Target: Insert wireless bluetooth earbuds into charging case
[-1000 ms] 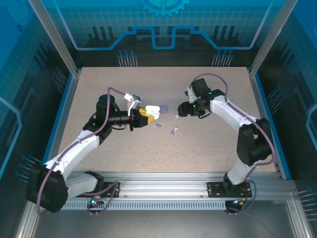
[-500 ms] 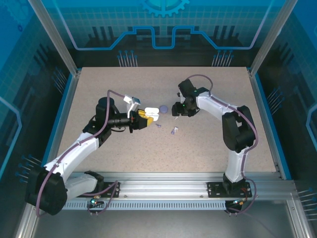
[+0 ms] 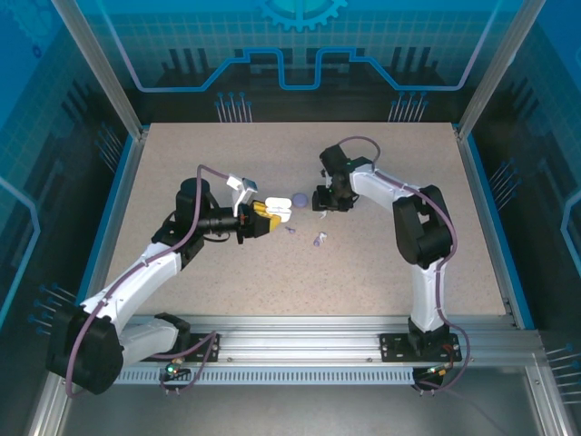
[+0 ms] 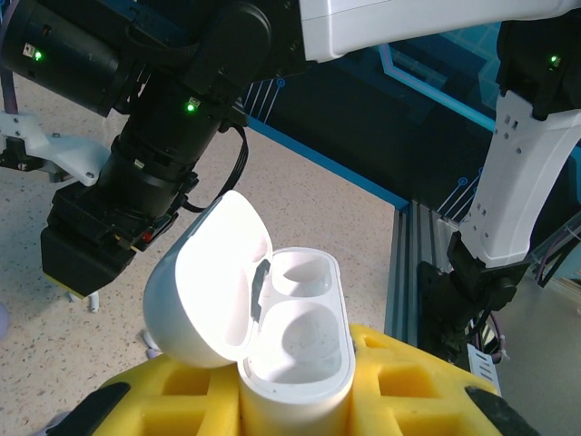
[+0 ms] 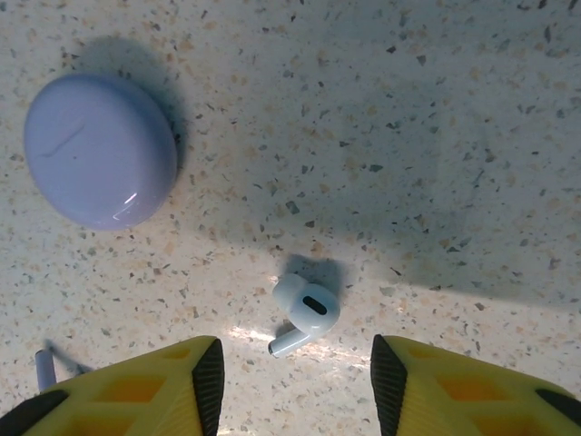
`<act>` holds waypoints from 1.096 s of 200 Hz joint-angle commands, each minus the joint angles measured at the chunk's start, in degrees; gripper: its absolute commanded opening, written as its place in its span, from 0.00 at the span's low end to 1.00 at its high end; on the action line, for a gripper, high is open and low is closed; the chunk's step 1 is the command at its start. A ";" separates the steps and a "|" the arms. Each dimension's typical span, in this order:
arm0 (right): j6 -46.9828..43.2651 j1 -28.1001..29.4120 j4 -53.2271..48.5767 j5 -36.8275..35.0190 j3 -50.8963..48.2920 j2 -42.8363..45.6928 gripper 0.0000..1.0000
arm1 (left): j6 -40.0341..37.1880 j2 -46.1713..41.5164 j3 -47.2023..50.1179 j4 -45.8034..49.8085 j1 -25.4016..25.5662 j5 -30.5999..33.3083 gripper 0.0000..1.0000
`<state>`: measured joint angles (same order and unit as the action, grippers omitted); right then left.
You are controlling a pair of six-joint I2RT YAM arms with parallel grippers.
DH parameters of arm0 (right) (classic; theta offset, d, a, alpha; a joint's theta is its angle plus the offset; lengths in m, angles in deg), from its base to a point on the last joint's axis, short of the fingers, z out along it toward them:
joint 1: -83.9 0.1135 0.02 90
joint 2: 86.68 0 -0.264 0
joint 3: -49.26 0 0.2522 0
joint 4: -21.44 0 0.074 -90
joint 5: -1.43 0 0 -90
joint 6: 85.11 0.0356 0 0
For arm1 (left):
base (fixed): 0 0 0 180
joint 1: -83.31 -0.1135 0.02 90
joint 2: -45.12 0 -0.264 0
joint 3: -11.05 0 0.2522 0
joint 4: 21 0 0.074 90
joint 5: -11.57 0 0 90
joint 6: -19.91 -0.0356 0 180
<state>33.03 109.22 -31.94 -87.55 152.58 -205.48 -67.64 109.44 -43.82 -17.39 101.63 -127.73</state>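
The white charging case (image 4: 295, 363) stands upright between the yellow fingers of my left gripper (image 4: 295, 404), which is shut on it. Its lid is flipped open to the left and both wells are empty. From above, the case (image 3: 280, 208) is held just left of the purple disc. One earbud (image 5: 304, 313) lies on the table between the yellow fingertips of my open right gripper (image 5: 295, 381), touching neither. My right gripper (image 3: 321, 201) hangs right of the disc. More earbud pieces (image 3: 319, 240) (image 3: 290, 230) lie loose on the table.
A flat round purple disc (image 5: 100, 150) (image 3: 299, 200) lies close to the upper left of the earbud, between the two grippers. A thin lavender stem (image 5: 45, 368) lies by my right gripper's left finger. The right arm's wrist (image 4: 136, 182) looms close beyond the case.
My right arm has swung left across the table and its gripper now sits near the purple disc, over an earbud. The left arm and the case have stayed put.
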 commanded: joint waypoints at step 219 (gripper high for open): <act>-7.61 4.38 -9.50 -6.39 12.43 -10.38 0.47 | -2.64 -0.93 -2.59 2.76 -0.22 -1.24 0.07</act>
<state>27.30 112.55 -38.41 -90.72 163.64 -214.58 -68.75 109.44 -44.32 -15.29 101.63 -127.73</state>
